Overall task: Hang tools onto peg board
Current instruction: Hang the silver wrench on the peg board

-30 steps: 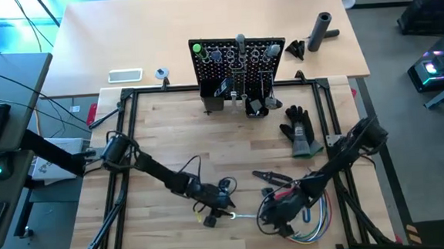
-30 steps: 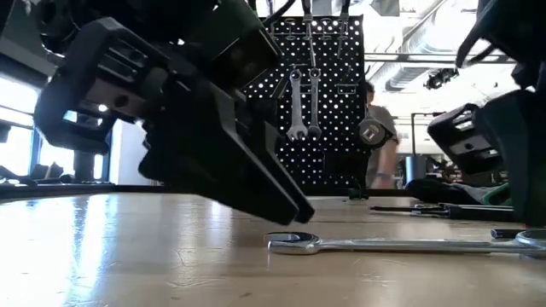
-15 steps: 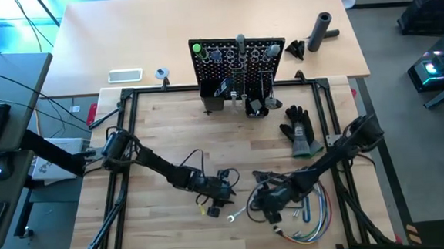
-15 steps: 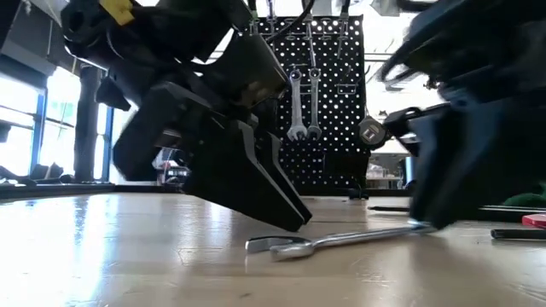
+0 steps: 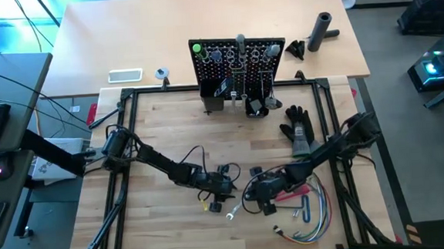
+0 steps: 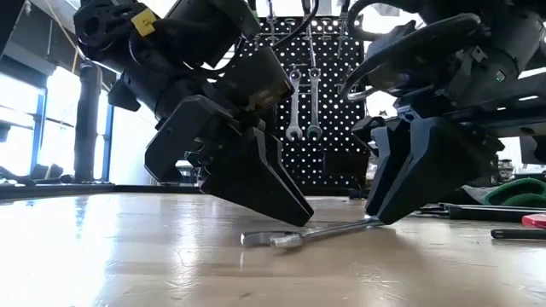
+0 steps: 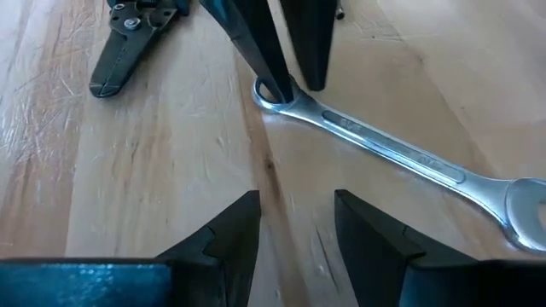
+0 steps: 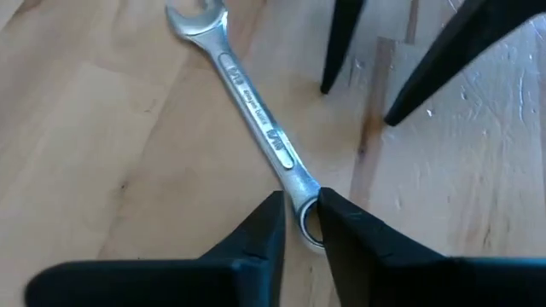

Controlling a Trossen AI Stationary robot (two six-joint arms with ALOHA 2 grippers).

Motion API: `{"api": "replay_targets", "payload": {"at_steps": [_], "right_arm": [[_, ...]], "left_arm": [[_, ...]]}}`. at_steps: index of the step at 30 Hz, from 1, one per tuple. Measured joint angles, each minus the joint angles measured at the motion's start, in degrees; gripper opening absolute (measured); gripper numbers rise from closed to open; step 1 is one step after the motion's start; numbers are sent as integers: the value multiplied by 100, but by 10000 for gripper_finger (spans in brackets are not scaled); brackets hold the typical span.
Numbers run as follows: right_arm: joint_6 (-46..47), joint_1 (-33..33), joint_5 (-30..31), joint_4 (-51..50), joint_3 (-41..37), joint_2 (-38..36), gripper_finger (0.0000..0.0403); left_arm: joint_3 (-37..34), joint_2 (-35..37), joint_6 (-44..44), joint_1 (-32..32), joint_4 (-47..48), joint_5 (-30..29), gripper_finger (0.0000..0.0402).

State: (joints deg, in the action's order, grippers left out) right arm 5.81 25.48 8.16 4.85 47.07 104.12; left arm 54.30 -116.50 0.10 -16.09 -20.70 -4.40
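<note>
**A:** Where is the wrench right now?

**B:** A silver wrench (image 5: 238,206) lies on the wooden desk (image 5: 161,136), near its front edge and about midway across. In the low view its ring end lies on the wood, farther back than the open end.

**A:** Is either arm holding it?

**B:** Not yet. The right pincer (image 5: 262,197) has its two dark fingers (image 8: 264,228) still part open at the ring end of the wrench, one tip at its hole and the other beside it. The right wrist view shows that end between the tips, not yet nipped.

**A:** And the left arm?

**B:** The left pincer (image 5: 220,191) hangs low just beside the wrench, tilted toward the right pincer. Its fingers (image 7: 232,230) are apart with bare wood between them, and they grip nothing. From its wrist camera the wrench lies just ahead of them.

**A:** Where is the peg board?

**B:** The black peg board (image 5: 239,62) stands upright at the far side of the desk, well apart from both pincers. Two silver wrenches (image 6: 304,104) hang on it side by side.

**A:** Anything else nearby?

**B:** Black pliers (image 7: 128,38) lie on the wood near the right pincer. A black glove (image 5: 300,132) lies to the right, and a bundle of coloured wires (image 5: 311,215) sits at the front right.
</note>
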Motion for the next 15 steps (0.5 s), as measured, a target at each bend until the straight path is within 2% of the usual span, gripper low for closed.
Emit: {"api": "replay_targets", "payload": {"at_steps": [8, 11, 15], "right_arm": [[-135, 8, 141, 84, 2, 9, 157], [-360, 8, -6, 294, 2, 20, 170], [-693, -18, 23, 526, 2, 22, 168]], "left_arm": [[-11, 193, 9, 58, 310, -132, 145], [-17, 309, 20, 107, 525, -149, 145], [-26, 423, 60, 154, 679, -170, 145]]}}
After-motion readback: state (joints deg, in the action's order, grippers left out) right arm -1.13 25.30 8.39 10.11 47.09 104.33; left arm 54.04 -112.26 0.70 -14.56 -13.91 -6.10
